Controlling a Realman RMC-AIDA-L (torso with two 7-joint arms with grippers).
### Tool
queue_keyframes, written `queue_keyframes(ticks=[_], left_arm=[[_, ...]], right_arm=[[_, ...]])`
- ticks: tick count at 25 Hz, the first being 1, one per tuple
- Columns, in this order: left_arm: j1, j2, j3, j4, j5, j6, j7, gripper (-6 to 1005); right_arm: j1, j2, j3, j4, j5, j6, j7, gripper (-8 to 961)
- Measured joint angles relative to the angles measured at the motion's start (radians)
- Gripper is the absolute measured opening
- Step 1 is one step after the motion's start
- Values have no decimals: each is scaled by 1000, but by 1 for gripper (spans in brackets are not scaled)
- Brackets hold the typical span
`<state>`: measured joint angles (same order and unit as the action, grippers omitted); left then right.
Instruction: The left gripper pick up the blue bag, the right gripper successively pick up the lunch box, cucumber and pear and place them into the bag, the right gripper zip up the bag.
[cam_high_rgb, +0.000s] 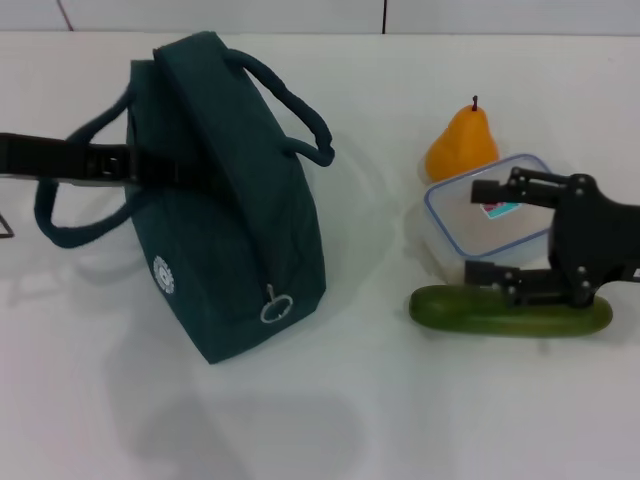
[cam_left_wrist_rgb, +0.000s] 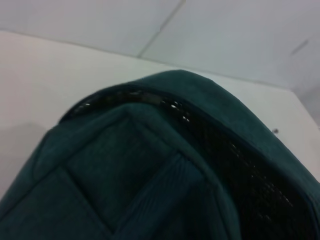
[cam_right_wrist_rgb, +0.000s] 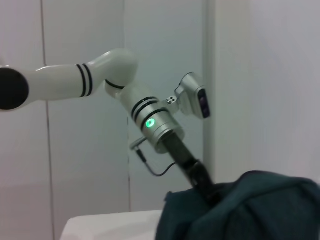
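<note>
Soft bag (cam_high_rgb: 225, 230) pinched shut by left gripper (cam_high_rgb: 150, 168); right gripper (cam_high_rgb: 490, 235) spread open.
Rigid, light lunch box (cam_high_rgb: 490, 215) directly beneath; best clamped across rim.

White table (cam_high_rgb: 400, 420), pale panelled wall (cam_right_wrist_rgb: 90, 175)

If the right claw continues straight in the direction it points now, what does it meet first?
Probably the bag: the right claw points toward the robot's left, open, with fingers above the lunch box. Farther along stands the blue bag.
</note>
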<state>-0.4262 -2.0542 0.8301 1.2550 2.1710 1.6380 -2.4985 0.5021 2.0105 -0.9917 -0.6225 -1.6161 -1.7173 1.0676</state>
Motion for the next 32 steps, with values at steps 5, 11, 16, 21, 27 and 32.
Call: queue_keyframes(ticks=[5, 11, 16, 21, 27, 32], left_arm=[[2, -14, 19, 71, -9, 36, -8, 213], [-5, -29, 38, 174, -26, 89, -40, 77], [-4, -28, 90, 244, -40, 95, -103, 62], [-11, -29, 103, 281, -30, 96, -151, 62], [-38, -28, 117, 283, -27, 96, -233, 62], [-48, -30, 166, 277, -26, 86, -257, 62]], right_arm=[[-25, -3, 53, 2, 10, -2, 8, 810], [-70, -5, 147, 21, 11, 0, 10, 811], [-106, -9, 210, 47, 11, -2, 10, 811], [-94, 1, 201, 73, 25, -16, -6, 811], [15, 10, 176, 152, 45, -33, -63, 811], [88, 12, 171, 176, 55, -32, -88, 811]])
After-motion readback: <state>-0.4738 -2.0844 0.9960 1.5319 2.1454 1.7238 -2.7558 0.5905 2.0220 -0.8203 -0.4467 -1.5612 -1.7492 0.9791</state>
